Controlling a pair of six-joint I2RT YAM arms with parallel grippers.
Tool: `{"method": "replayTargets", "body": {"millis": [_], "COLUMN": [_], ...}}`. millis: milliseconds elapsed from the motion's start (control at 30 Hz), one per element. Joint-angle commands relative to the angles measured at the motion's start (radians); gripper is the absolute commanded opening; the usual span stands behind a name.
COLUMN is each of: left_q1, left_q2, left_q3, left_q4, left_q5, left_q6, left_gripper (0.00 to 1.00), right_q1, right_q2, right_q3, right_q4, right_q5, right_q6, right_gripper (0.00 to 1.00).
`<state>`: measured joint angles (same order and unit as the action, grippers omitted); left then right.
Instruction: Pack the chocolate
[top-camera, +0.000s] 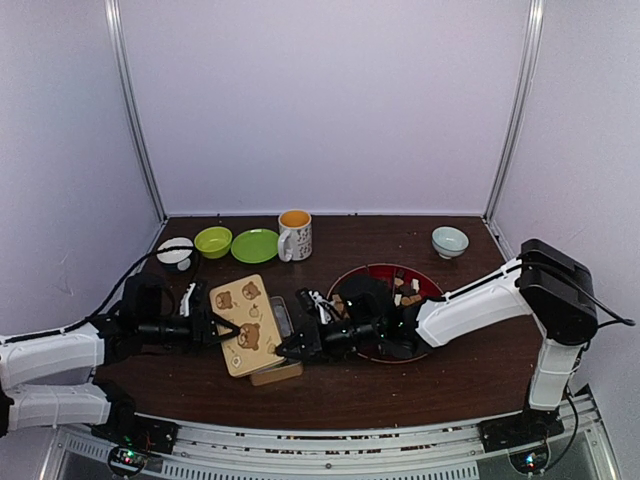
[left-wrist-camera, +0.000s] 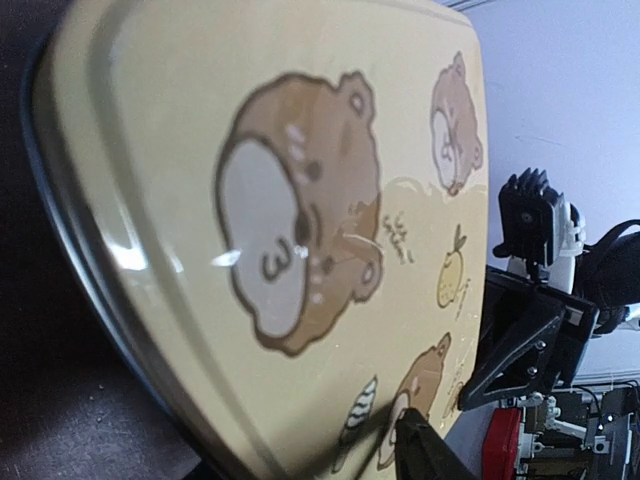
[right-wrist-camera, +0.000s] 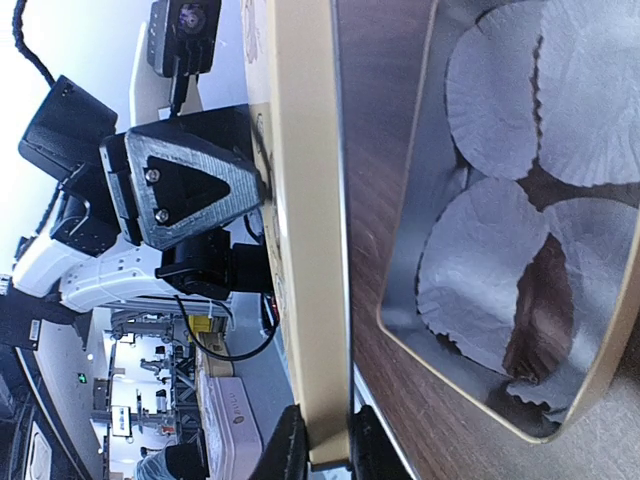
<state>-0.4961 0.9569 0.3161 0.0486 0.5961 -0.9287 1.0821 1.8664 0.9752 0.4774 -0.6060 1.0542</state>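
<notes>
A yellow tin lid with bear pictures (top-camera: 247, 322) is held tilted above the table by my right gripper. My left gripper (top-camera: 224, 329) is closing on its left edge; in the left wrist view the lid (left-wrist-camera: 280, 200) fills the frame and one dark finger (left-wrist-camera: 425, 450) lies on its face. My right gripper (right-wrist-camera: 325, 450) is shut on the lid's rim (right-wrist-camera: 305, 200). The open tin base (right-wrist-camera: 410, 300) lies beside it with white paper liners. Chocolate pieces (top-camera: 405, 290) lie on the red plate (top-camera: 433, 288).
Along the back stand a mug (top-camera: 295, 234), a green plate (top-camera: 255, 245), a green bowl (top-camera: 213, 241), a white bowl (top-camera: 175, 254) and a pale blue bowl (top-camera: 449, 241). The tin base (top-camera: 276, 374) pokes out under the lid.
</notes>
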Motion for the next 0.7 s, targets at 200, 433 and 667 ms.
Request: {"method": "replayTargets", "body": {"millis": [200, 433, 667], "left_q1": [-0.01, -0.011, -0.01], "left_q2": [-0.24, -0.293, -0.292], "left_q3": [0.019, -0.013, 0.03], "left_q4": [0.049, 0.134, 0.108], "left_q5": [-0.026, -0.026, -0.037], "left_q6": [-0.023, -0.107, -0.081], "left_gripper": [0.34, 0.13, 0.0], "right_q1": [-0.008, -0.01, -0.016], "right_q2": [-0.038, -0.025, -0.045], "right_q3": [-0.007, 0.002, 0.023], "right_q4": [0.154, 0.18, 0.102], "right_q5": [0.029, 0.025, 0.079], "right_q6": [0.054, 0.054, -0.01], "right_gripper": [0.08, 0.17, 0.35]}}
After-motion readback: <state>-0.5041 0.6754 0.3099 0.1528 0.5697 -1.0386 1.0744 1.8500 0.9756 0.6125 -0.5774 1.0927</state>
